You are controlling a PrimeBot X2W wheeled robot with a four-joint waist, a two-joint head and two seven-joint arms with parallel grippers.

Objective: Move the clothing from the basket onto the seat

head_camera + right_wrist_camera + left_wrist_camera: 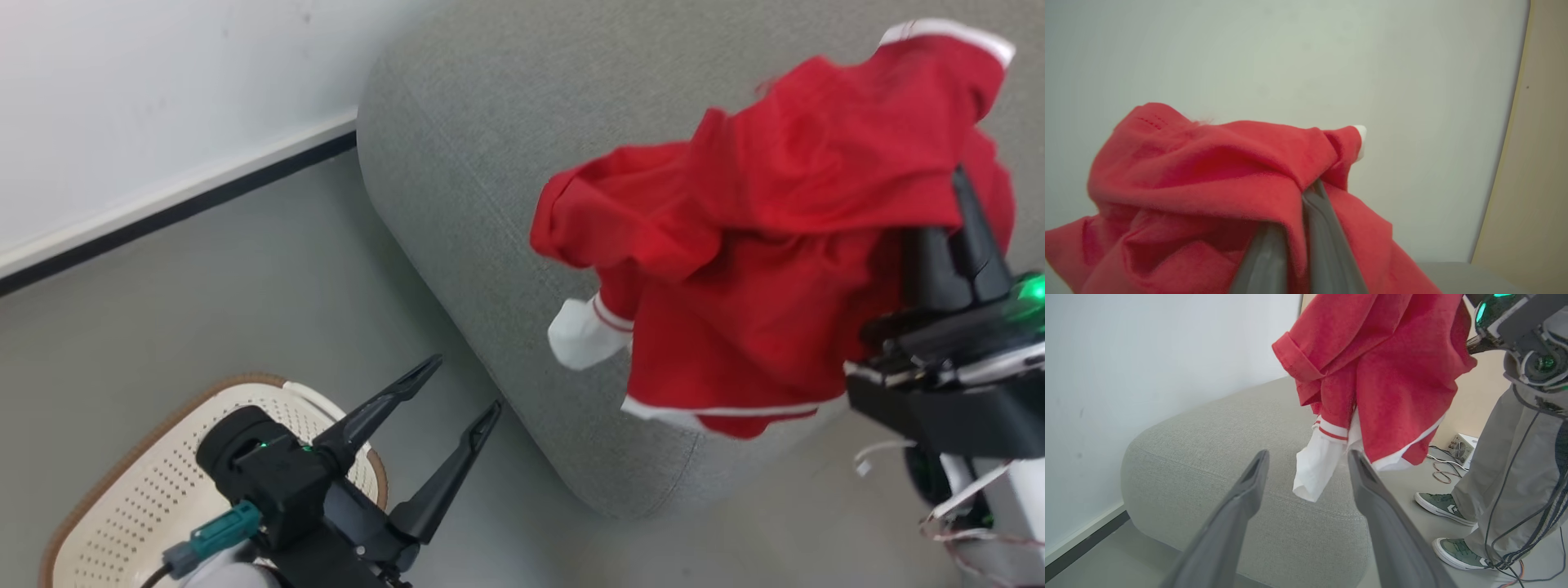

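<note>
Two shoed feet and the grey trouser legs of a person [1506, 457] stand on the floor [204, 310] off the seat's rounded end, close to the right arm. Small vented box [1461, 447] and loose cables [1439, 469] lie on the floor behind them. White wall [163, 98] with dark skirting runs past the seat [473, 163].

Basket [139, 498] sits on the floor near the seat's rounded corner, partly under the left wrist.

Left gripper [463, 385]: fingers spread wide, holding nothing, hovering past the basket's rim and pointing at the seat corner.

Right gripper [947, 220]: fingers pinched together on a fold of the clothing [767, 245], fabric bunched and draped over one finger only.

Clothing hangs from the right gripper above the seat's near edge, most of it left of and below the fingers. A white cuff is the lowest part. Can't tell if it touches the cushion. From the left wrist it hangs beyond the open fingertips, well apart.
</note>
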